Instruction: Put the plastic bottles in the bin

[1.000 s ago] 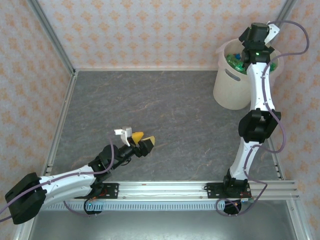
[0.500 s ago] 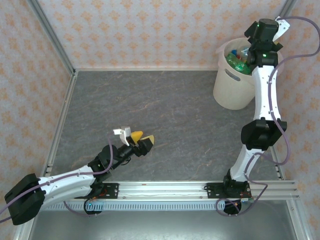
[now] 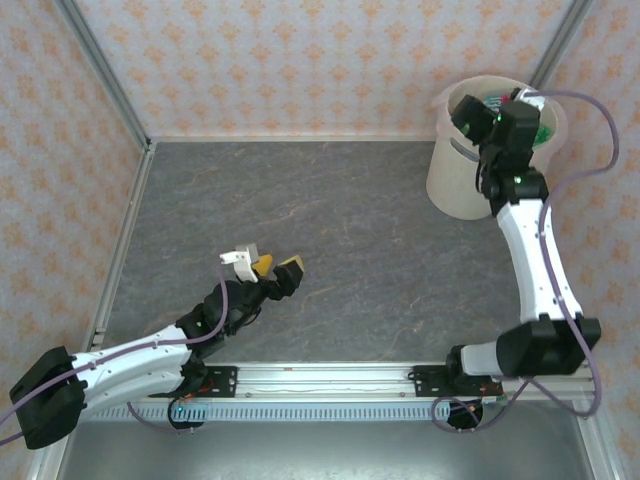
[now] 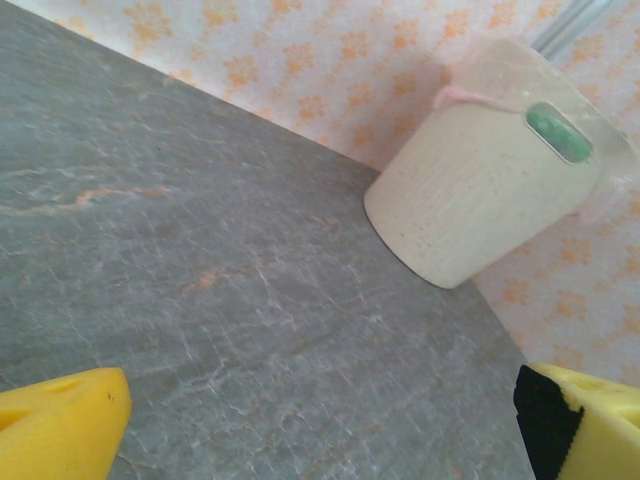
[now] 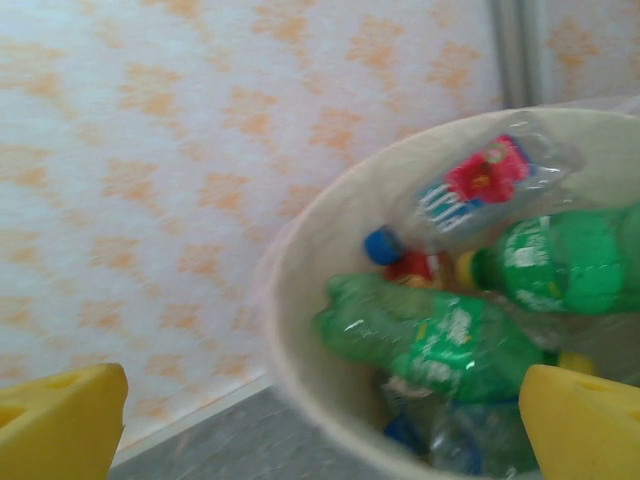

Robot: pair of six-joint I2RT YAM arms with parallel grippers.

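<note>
Mostly grey veined table (image 3: 330,230), fenced on the far and side edges by orange-patterned wallpaper (image 3: 300,60); at its far right corner, standing upright, the bin (image 3: 452,185), pale cream, one slot handle turned toward the table; from the left wrist camera, the same bin (image 4: 480,190) well away across bare tabletop, a green patch showing at its handle slot; from the right wrist camera, its curved rim (image 5: 300,300) close below and its mouth open to view. Next in size, the right arm (image 3: 535,260), rising from the near right rail and bending over to the bin, wrist above the bin's mouth; then the left arm (image 3: 150,350), stretched low across the near left of the table. At the end of it, the left gripper (image 3: 277,268), yellow fingers spread wide over bare grey surface, nothing between them (image 4: 320,430); likewise the right gripper (image 5: 320,430), jaws spread wide and holding nothing, poised above the rim. Inside the bin, piled together, the plastic bottles (image 5: 470,320): a crushed green bottle (image 5: 430,335) lying across the heap, another green one (image 5: 570,260) to its right, a clear bottle (image 5: 490,175) with a red and blue label against the far wall; smallest of all, a blue cap (image 5: 380,245) just beside the green plastic.
</note>
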